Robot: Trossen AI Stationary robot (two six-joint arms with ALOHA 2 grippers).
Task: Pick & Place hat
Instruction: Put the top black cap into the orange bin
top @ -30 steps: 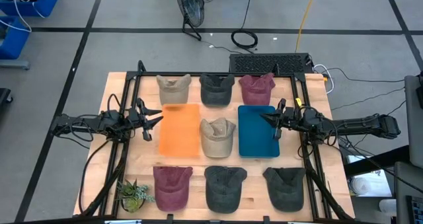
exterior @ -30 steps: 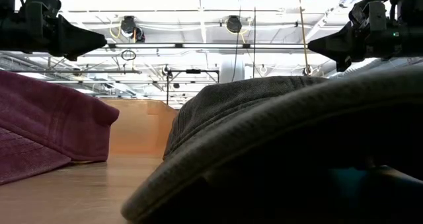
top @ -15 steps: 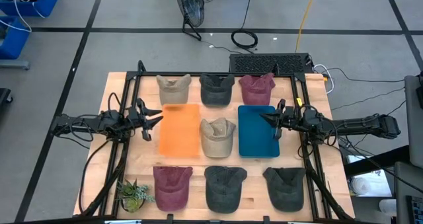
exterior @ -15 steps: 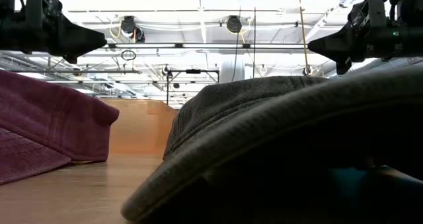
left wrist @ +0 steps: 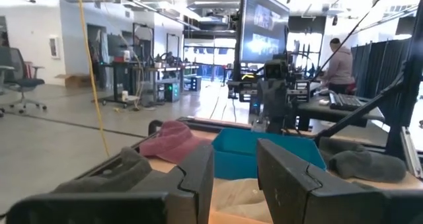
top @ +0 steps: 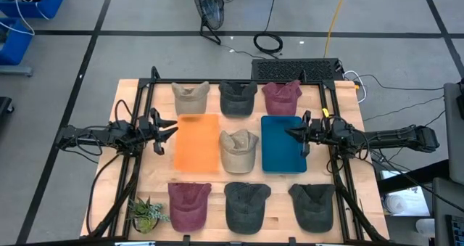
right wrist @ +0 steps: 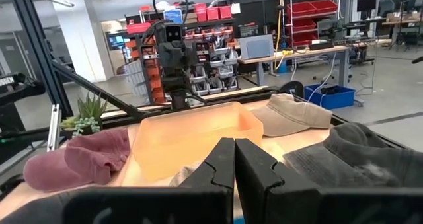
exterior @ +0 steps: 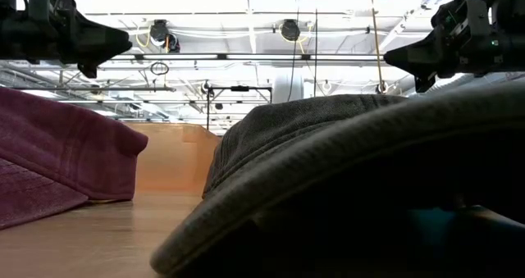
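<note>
Seven caps lie crown-up on the wooden table. Along the far side sit a beige hat [top: 191,97], a dark grey hat [top: 238,98] and a maroon hat [top: 281,96]. A second beige hat [top: 238,149] rests in the middle, between an orange tray [top: 197,141] and a blue tray [top: 283,143]. Near the front lie a maroon hat [top: 189,205] and two dark grey hats [top: 246,206] [top: 314,205]. My left gripper [top: 165,130] [left wrist: 234,151] hovers open, left of the orange tray. My right gripper [top: 293,133] [right wrist: 234,143] hovers shut over the blue tray's right part.
A black frame [top: 145,101] runs round the table, with rails along both sides. A small potted plant [top: 147,214] stands at the near left corner. A keyboard-like black unit [top: 296,68] sits beyond the far edge. Bare wood shows between the trays and the near row of hats.
My left gripper has risen slightly, as the low view shows. The hats and trays have kept their places.
</note>
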